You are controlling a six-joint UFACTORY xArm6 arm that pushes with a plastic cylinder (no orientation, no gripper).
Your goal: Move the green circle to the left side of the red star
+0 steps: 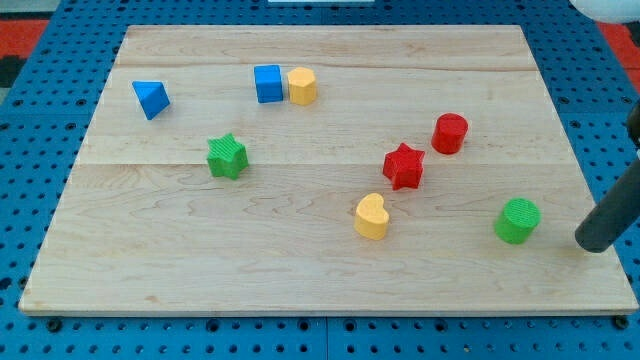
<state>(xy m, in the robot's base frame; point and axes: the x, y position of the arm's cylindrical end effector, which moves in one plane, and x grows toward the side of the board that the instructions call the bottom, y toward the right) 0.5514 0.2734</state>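
Observation:
The green circle (517, 220) is a short green cylinder near the view's lower right. The red star (403, 166) lies up and to the left of it, near the board's middle right. My tip (592, 244) is the lower end of the dark rod that comes in from the view's right edge. It stands just right of the green circle and slightly lower, with a small gap between them.
The wooden board (300, 270) also holds a red cylinder (449, 133) up and right of the red star, a yellow heart (371, 217) below left of it, a green star (227, 157), a blue cube (268, 84), a yellow hexagon (302, 86) and a blue triangle (150, 98).

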